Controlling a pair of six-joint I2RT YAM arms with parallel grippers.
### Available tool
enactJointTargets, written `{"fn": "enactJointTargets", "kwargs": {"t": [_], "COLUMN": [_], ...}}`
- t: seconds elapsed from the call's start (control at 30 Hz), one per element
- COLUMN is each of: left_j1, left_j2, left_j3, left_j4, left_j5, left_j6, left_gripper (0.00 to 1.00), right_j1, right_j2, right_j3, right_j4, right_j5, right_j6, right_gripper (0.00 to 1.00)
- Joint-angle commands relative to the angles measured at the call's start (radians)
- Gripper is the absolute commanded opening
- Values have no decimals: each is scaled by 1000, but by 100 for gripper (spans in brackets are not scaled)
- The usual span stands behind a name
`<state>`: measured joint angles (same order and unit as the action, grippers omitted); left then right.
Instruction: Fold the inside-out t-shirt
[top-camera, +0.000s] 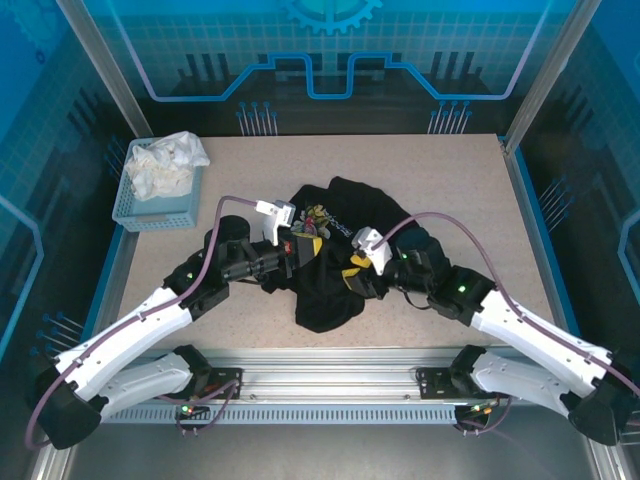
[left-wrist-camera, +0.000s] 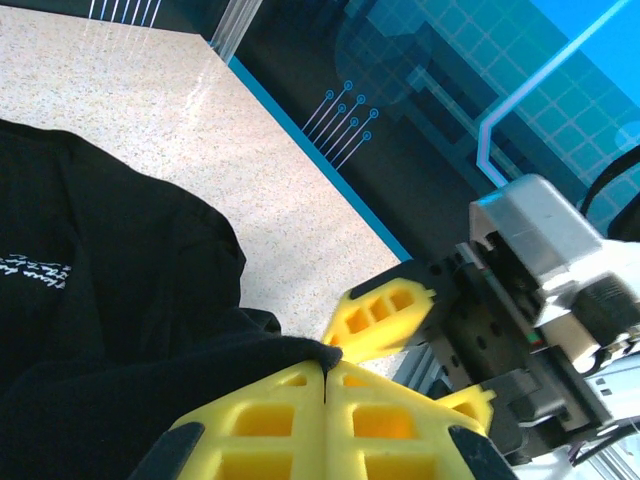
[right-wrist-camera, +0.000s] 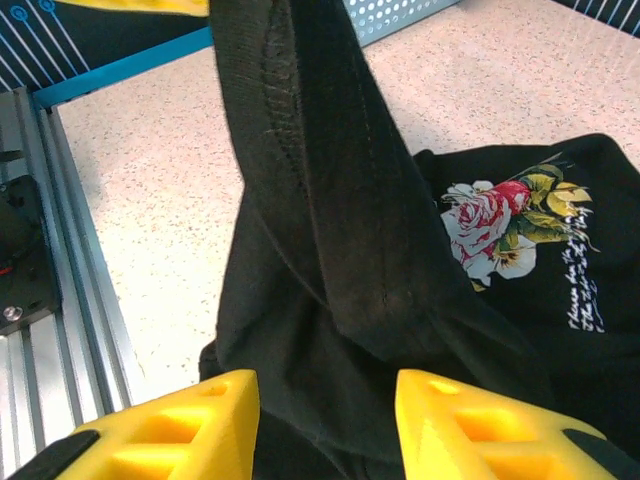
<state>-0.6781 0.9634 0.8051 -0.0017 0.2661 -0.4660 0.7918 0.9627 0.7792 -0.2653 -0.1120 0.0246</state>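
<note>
The inside-out t-shirt (top-camera: 330, 285) lies crumpled in a black heap at the middle of the table, its rose print (right-wrist-camera: 500, 222) facing up. My left gripper (top-camera: 298, 245) is at the heap's left side. In the left wrist view my left gripper (left-wrist-camera: 326, 358) is shut, with a fold of the black fabric (left-wrist-camera: 120, 330) pinched at its tips. From that pinch a seamed band of the shirt (right-wrist-camera: 310, 150) is drawn up taut. My right gripper (right-wrist-camera: 325, 405) stands open just above the cloth, its yellow fingers (right-wrist-camera: 450, 425) either side of the band without pressing it. It sits at the heap's right side (top-camera: 356, 268).
A blue basket (top-camera: 125, 215) holding a white cloth (top-camera: 165, 165) stands at the back left of the table. The metal rail (top-camera: 330, 385) runs along the near edge, close below the shirt. A blue border (left-wrist-camera: 340, 200) marks the table's edge.
</note>
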Motion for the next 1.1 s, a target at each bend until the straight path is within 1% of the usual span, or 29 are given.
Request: {"fn": "enactJointTargets", "kwargs": {"t": [0.0,0.13,0.2,0.4,0.43,0.47,0.53,0.6,0.67,0.73,0.8,0.83,0.9,1.07], "left_j1": [-7,-8,-9,-9,-9,-9,-9,-7,-7,-8,-7,-8,-9,-8], "left_j2": [-2,-6,-5,-9,-9,-11,-11,-11,-7,6,20,26,31,21], "left_j3": [33,31,31,25,26,25,25,26,28,29,28,25,19,12], "left_j4": [17,16,15,10,10,9,8,-3,-25,-47,-52,-50,-36,-30], "left_j5": [-5,-4,-3,-13,-13,-16,-29,-62,-123,-185,-214,-217,-215,-214], "left_j6": [-6,-5,-4,7,11,12,13,18,29,47,57,59,58,56], "left_gripper": [0,0,0,0,0,0,0,0,0,0,0,0,0,0], "right_j1": [14,14,14,12,10,8,3,-7,-36,-99,-154,-177,-208,-258], "right_j2": [58,121,140,133,130,129,129,120,105,103,107,107,109,117], "right_j3": [19,36,41,51,52,56,70,95,156,219,238,236,225,201], "right_j4": [78,102,114,125,122,117,107,78,21,-34,-17,9,53,43], "right_j5": [23,52,83,154,158,158,137,81,-38,-259,-440,-505,-584,-615], "right_j6": [-11,-14,-6,11,8,6,-2,-13,-14,23,104,154,227,290], "right_gripper": [42,44,43,21,17,10,0,0,0,0,0,0,0,0]}}
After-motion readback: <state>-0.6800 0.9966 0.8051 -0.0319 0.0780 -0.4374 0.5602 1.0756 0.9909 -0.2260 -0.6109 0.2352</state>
